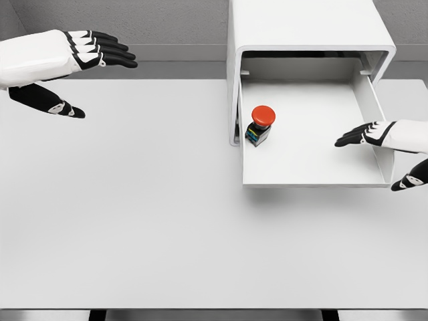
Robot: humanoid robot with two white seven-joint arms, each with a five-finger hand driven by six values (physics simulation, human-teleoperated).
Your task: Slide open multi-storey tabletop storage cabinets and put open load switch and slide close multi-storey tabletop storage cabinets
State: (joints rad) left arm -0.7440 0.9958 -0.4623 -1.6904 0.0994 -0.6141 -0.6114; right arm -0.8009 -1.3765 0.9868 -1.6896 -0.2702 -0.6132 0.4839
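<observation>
A white tabletop cabinet (301,27) stands at the back right with its drawer (314,175) slid out toward me. Inside the drawer, near its left wall, lies the load switch (260,124), a dark body with a red mushroom button. My right hand (384,150) hovers at the drawer's right wall, fingers spread and pointing left, holding nothing. About 120 px separate its fingertips from the switch. My left hand (87,63) floats over the table's far left, fingers extended, nothing in it.
The white table (134,214) stretches across the view, its front edge near the bottom. A grey wall (160,27) rises behind the table and cabinet.
</observation>
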